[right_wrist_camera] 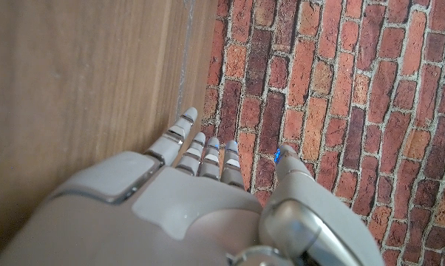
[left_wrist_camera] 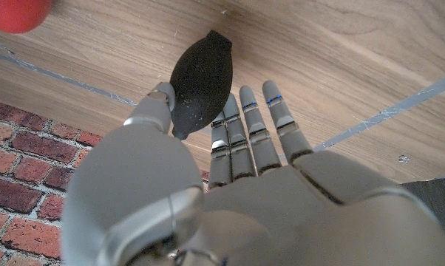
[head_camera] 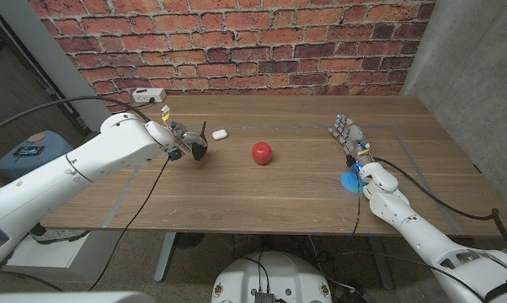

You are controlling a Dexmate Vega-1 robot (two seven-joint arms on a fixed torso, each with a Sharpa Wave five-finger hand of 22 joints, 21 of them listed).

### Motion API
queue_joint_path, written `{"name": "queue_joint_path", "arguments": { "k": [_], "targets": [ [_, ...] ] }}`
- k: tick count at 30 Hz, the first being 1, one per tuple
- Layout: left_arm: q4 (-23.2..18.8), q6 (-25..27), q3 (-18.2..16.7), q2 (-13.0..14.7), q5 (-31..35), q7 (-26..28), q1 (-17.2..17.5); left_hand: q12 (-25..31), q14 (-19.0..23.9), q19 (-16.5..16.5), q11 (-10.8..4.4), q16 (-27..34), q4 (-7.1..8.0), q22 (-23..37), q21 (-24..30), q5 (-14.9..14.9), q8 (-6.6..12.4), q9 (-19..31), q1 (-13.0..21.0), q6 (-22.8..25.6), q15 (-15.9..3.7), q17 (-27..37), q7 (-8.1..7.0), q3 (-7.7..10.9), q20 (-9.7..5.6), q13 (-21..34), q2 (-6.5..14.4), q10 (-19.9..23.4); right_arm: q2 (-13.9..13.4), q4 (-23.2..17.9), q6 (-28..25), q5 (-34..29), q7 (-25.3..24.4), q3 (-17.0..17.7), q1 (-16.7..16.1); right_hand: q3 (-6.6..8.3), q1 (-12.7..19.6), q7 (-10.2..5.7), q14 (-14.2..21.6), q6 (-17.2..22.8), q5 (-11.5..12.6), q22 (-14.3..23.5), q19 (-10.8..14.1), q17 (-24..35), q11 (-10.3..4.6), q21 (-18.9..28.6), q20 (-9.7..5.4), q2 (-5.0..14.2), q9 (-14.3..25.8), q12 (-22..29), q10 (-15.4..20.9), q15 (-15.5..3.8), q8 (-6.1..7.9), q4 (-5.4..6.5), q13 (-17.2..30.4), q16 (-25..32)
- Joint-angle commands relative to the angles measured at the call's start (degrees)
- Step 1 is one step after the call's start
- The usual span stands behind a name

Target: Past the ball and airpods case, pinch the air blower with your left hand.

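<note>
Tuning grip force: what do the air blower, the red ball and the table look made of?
Air blower: likely soft rubber; matte black bulb with a dull, faintly grainy sheen, pinched by the left hand.
Red ball: smooth, slightly glossy with a small highlight; plastic or rubber, can't tell which.
Table: wood or wood-look laminate; visible grain, satin finish.

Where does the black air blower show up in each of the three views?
Head view: the air blower sits at the left hand, left of the red ball.
Left wrist view: its bulb is pinched between thumb and fingers, upper middle.
Right wrist view: not in it.
Shared landmark: the red ball, in the left wrist view's corner.
</note>
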Motion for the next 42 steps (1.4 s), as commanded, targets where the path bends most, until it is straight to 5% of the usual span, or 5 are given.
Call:
{"name": "queue_joint_path", "arguments": {
  "k": [1, 25, 42],
  "targets": [
    [1.9, -4.3, -2.5, -2.2, 0.8, -1.2, 1.5, 0.2, 0.3, -0.1, -0.17, -0.1, 0.1, 0.1, 0.7, 0.5, -0.03, 0.3, 0.0, 0.2, -0.39, 0.3, -0.37, 0.22, -0.38, 0.4, -0.3, 0.2, 0.1, -0.5, -0.1, -0.2, -0.6, -0.1, -0.1, -0.19, 0.3, 0.26, 0.1, 0.1, 0.0, 0.1, -0.1, 0.1, 0.33, 0.3, 0.11, 0.06, 0.2, 0.2, 0.0, -0.1, 0.35, -0.1, 0.0, 0.2],
    [7.9, -13.7, -2.4, -9.1, 1.8, -1.7, -0.2, 0.3, 0.2, -0.5, -0.04, -0.4, -0.02, 0.0, 1.1, 1.1, -0.26, 0.8, 0.2, 0.2, -0.38, 0.5, -0.56, 0.46, -0.5, 0.7, -0.1, -0.1, 0.5, 0.3, 0.0, -0.1, -0.1, -0.3, 0.4, -0.23, 0.3, 0.26, 0.1, 0.1, 0.0, 0.1, -0.1, 0.1, 0.37, 0.3, 0.06, 0.11, 0.2, 0.2, 0.0, -0.12, 0.34, -0.08, 0.0, 0.2],
    [8.8, -19.6, -5.0, -11.0, -0.9, -2.1, 2.4, 0.2, 0.3, -0.7, -0.19, -0.7, 0.18, -0.1, 1.4, 1.6, -0.34, 1.1, -0.2, 0.5, -0.4, 0.5, -0.51, 0.61, -0.65, 1.0, -0.1, -0.2, -1.2, -4.0, 0.0, 0.2, -1.4, 0.6, -2.9, -0.28, 0.3, 0.23, 0.1, 0.1, 0.0, 0.1, -0.1, 0.1, 0.34, 0.3, 0.05, 0.09, 0.2, 0.2, 0.0, -0.16, 0.33, -0.07, 0.0, 0.2]
  ]
}}
